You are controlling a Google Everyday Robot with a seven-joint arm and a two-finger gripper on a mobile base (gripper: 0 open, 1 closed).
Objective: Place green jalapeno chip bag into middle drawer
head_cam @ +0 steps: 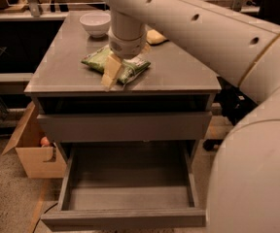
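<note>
The green jalapeno chip bag lies flat on the grey cabinet top, near its front middle. My gripper hangs from the thick white arm and sits right over the bag's middle, its tan tip at the bag's front edge, hiding part of the bag. Whether it touches the bag I cannot tell. The middle drawer is pulled out wide below, its flat grey floor bare. Above it is a closed plain grey drawer front.
A white bowl stands at the back left of the top. A yellow sponge lies behind the arm. A cardboard box sits on the floor left of the cabinet. My white arm fills the right side of the view.
</note>
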